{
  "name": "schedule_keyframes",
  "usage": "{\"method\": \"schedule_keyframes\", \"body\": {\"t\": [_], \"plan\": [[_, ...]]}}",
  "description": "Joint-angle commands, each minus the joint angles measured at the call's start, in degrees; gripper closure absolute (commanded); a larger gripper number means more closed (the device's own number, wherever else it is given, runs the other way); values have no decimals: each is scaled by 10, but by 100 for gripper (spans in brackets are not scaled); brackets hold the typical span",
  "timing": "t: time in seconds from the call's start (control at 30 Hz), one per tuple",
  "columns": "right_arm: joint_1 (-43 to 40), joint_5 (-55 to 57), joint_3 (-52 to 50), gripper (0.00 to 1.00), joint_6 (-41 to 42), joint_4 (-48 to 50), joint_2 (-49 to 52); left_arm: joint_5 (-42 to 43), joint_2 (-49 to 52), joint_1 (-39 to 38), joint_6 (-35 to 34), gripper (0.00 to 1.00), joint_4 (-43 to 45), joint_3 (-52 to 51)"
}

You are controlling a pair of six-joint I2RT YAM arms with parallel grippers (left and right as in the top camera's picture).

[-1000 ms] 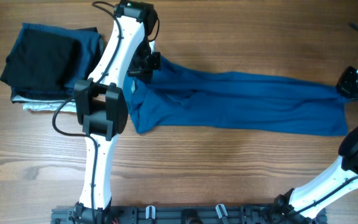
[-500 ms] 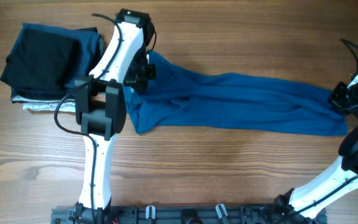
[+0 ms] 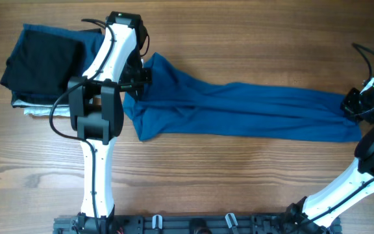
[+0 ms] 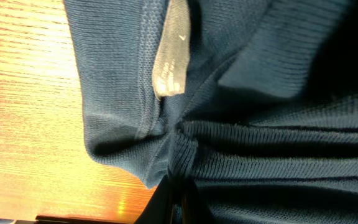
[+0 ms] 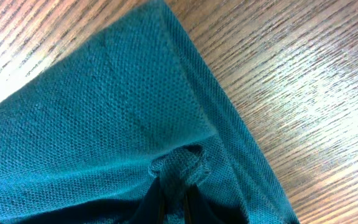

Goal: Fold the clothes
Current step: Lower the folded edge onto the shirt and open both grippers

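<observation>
The medium-blue T-shirt (image 3: pixel 252 107) lies stretched across the table from left to right in a long band. My left gripper (image 3: pixel 141 76) is shut on a bunch of its fabric at the left end. In the left wrist view the pinched fold (image 4: pixel 180 163) sits just below the grey collar label (image 4: pixel 171 56). My right gripper (image 3: pixel 350 109) is shut on the shirt's right end. In the right wrist view a small pinch of cloth (image 5: pixel 178 167) shows between the fingers, near a hemmed corner.
A stack of folded garments sits at the far left: a black one (image 3: pixel 41 62) on a dark navy one (image 3: pixel 93 39), with a white-grey one (image 3: pixel 41 112) at the bottom. Bare wooden table (image 3: pixel 239 175) lies in front of the shirt.
My left gripper has moved left with the shirt's collar end, drawing it toward the stack. My right gripper has moved down and left with the other end. The shirt has shifted left.
</observation>
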Motion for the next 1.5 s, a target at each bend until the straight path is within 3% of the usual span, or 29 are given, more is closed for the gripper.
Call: {"method": "schedule_keyframes", "body": {"t": [0.0, 0.03, 0.1, 0.23, 0.37, 0.43, 0.47, 0.5, 0.53, 0.67, 0.8, 1.07, 1.2, 1.3, 1.47], "plan": [[0, 22, 7, 94, 8, -22, 14, -4, -21, -3, -9, 95, -6, -3], [0, 22, 13, 92, 8, -30, 14, 3, -21, -3, -9, 86, -8, -3], [0, 22, 41, 71, 8, -56, 12, 17, -21, -3, 7, 67, -12, -3], [0, 20, 120, 31, 6, -116, 5, 20, -31, -2, 10, 63, -12, 30], [7, -62, 184, 28, -36, -170, -7, 28, -64, -3, 10, 61, -7, 113], [18, -95, 191, 34, -41, -183, -13, 46, -78, -3, 10, 50, 5, 148], [24, -108, 190, 46, -41, -190, -14, 51, -83, -3, 10, 52, 15, 153], [31, -110, 185, 65, -39, -196, -13, 51, -83, -3, 10, 73, 21, 153], [37, -109, 175, 96, -38, -197, -13, 54, -82, -3, 9, 96, 21, 151], [53, -65, 113, 96, -30, -176, -13, 76, -63, -8, 10, 96, 45, 127], [51, -40, 43, 96, -17, -82, -12, 76, -59, -25, 24, 96, 141, 58], [51, 57, 14, 96, 95, -163, -12, 71, -58, -56, 36, 96, 193, -37], [50, 78, -52, 96, 143, -129, -12, 71, -57, -54, 36, 96, 196, -37], [51, 75, -94, 96, 150, -93, -12, 71, -57, -53, 37, 96, 200, -37], [51, 61, -50, 96, 155, -128, -77, 70, -95, -54, 36, 96, 198, -36]]}}
